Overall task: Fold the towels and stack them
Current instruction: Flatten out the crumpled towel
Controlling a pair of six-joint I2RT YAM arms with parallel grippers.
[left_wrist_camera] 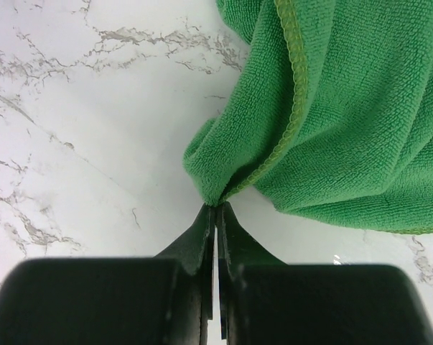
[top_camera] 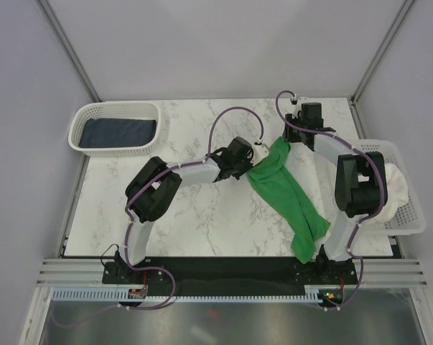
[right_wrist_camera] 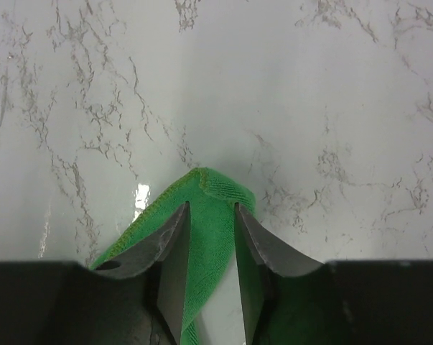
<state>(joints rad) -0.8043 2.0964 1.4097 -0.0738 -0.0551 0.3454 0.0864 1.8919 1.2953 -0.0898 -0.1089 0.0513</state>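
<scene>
A green towel lies stretched across the right side of the marble table, from the far middle down to the near edge by the right arm's base. My left gripper is shut on a bunched fold of its left edge, low over the table; the rest of the towel spreads to the right. My right gripper is at the towel's far corner. In the right wrist view its jaws stand apart, with the corner of the towel between and under them on the table.
A white basket at the far left holds a dark blue towel. A second white basket at the right edge holds a white towel, partly behind the right arm. Bare marble lies left of the green towel.
</scene>
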